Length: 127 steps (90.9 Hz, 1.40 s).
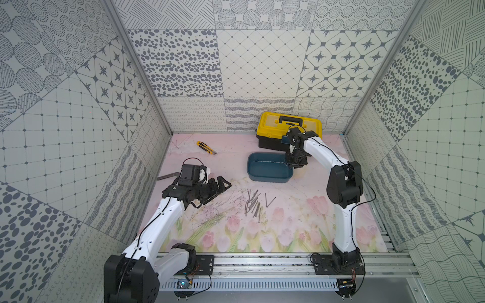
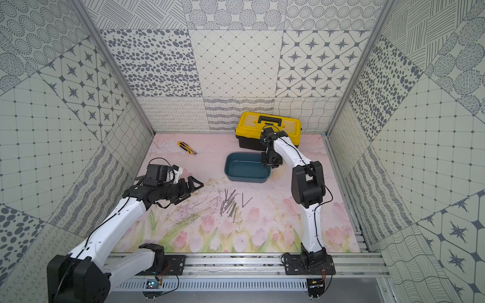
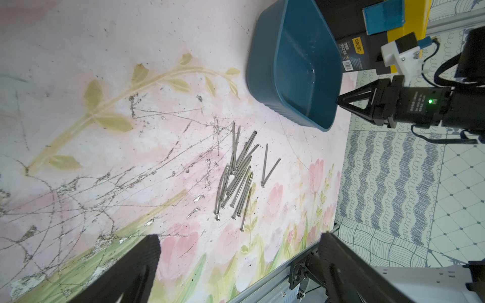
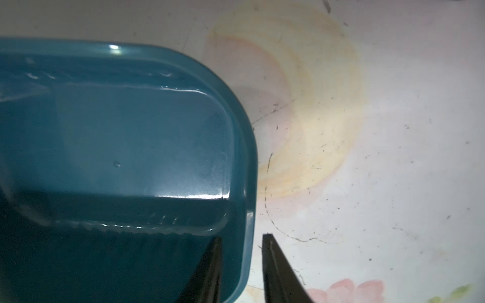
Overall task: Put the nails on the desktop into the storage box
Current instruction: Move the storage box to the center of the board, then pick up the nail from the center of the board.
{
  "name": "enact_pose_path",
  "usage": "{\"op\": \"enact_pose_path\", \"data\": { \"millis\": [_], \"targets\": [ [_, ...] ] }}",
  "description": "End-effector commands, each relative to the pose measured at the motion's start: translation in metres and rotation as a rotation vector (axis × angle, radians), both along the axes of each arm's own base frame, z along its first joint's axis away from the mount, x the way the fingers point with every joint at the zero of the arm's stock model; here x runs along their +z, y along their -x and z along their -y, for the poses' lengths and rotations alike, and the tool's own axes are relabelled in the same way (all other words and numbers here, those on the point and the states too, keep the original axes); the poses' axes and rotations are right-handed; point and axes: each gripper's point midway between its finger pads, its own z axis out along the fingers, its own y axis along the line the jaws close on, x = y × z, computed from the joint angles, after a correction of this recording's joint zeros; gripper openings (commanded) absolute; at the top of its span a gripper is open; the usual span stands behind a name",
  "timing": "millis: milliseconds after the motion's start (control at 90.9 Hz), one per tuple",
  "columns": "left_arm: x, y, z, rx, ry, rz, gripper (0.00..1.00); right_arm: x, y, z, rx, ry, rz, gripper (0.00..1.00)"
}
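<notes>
In both top views: nails (image 1: 253,203) (image 2: 231,203) heaped mid table (image 1: 301,189), two more in a V just beside the heap. Storage box (image 1: 270,180) farther back, apart from the nails. Left jaws wide apart over table, left of heap. Right jaws at storage box right rim.
Left wrist: nails (image 3: 237,178) flat on table, storage box (image 3: 262,65) beyond.
Right wrist: right jaws apart, straddling storage box (image 4: 246,157) rim, one inside, one outside.
</notes>
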Motion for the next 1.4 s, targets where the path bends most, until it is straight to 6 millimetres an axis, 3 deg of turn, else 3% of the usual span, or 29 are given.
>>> {"op": "enact_pose_path", "data": {
  "millis": [0, 121, 242, 363, 418, 528, 583, 715, 858, 968, 1189, 1387],
  "targets": [
    [0.010, -0.002, 0.010, -0.076, -0.016, 0.055, 0.99, 0.029, 0.001, 0.002, 0.003, -0.005, 0.065, 0.56],
    [0.009, 0.000, 0.009, -0.079, -0.026, 0.054, 1.00, 0.061, -0.001, 0.002, 0.005, -0.024, 0.150, 0.74],
    [0.012, 0.002, 0.011, -0.095, -0.028, 0.070, 1.00, 0.111, 0.000, 0.008, -0.002, -0.001, 0.289, 0.96],
    [0.014, 0.004, 0.014, -0.114, -0.035, 0.087, 1.00, 0.153, 0.010, 0.023, -0.061, 0.063, 0.426, 0.97],
    [0.014, 0.005, 0.015, -0.118, -0.042, 0.089, 0.99, 0.158, 0.016, 0.018, -0.048, -0.018, 0.414, 0.96],
    [0.015, 0.008, 0.017, -0.131, -0.068, 0.097, 1.00, 0.162, 0.036, 0.014, -0.088, -0.147, 0.357, 0.78],
    [0.016, 0.011, 0.021, -0.149, -0.083, 0.102, 1.00, 0.165, 0.049, 0.011, -0.095, -0.179, 0.348, 0.75],
    [0.008, 0.019, 0.035, -0.202, -0.114, 0.081, 1.00, 0.152, 0.084, -0.013, -0.048, -0.272, 0.244, 0.69],
    [0.000, 0.025, 0.051, -0.256, -0.161, 0.079, 0.99, 0.112, 0.123, -0.037, 0.006, -0.225, 0.114, 0.63],
    [0.001, 0.022, 0.059, -0.270, -0.180, 0.117, 1.00, 0.086, 0.141, -0.058, 0.052, -0.213, 0.079, 0.55],
    [0.006, 0.021, 0.071, -0.297, -0.137, 0.197, 1.00, 0.037, 0.160, -0.097, 0.141, -0.179, -0.008, 0.51],
    [0.003, 0.031, 0.060, -0.268, -0.157, 0.225, 1.00, 0.008, 0.161, -0.134, 0.193, -0.177, -0.056, 0.47]
  ]
}}
